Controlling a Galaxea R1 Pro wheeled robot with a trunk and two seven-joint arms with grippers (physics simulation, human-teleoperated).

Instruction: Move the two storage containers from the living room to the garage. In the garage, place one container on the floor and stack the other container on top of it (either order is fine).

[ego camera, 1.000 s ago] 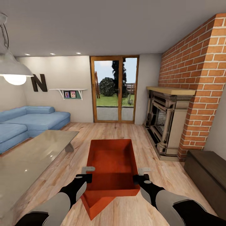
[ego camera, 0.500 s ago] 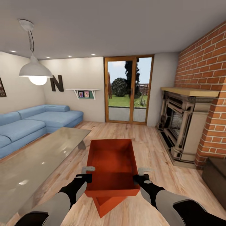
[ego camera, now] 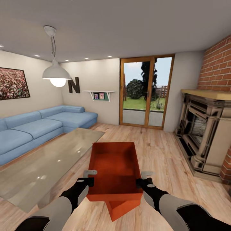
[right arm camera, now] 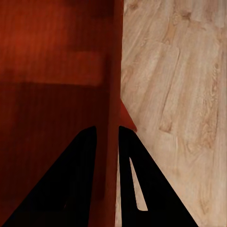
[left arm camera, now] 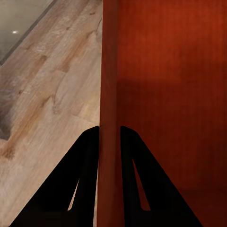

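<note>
Both tools clamp upper container [ego camera: 115, 166] walls: left tool [left arm camera: 109, 135], right tool [right arm camera: 108, 132]. Wall letter "N" [ego camera: 73, 85].

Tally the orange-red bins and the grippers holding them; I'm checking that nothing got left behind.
Orange-red bins: 2, the held bin and the lower bin showing beneath it.
Grippers: 2, left gripper and right gripper, each clamped on a side wall.
Total: 4.

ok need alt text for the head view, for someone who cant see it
Two robot arms hold an open orange-red storage container by its side walls, left pincer and right pincer each clamped on a rim, above a second container on the wood floor. A glass coffee table and blue sofa stand left, a fireplace right.
</note>
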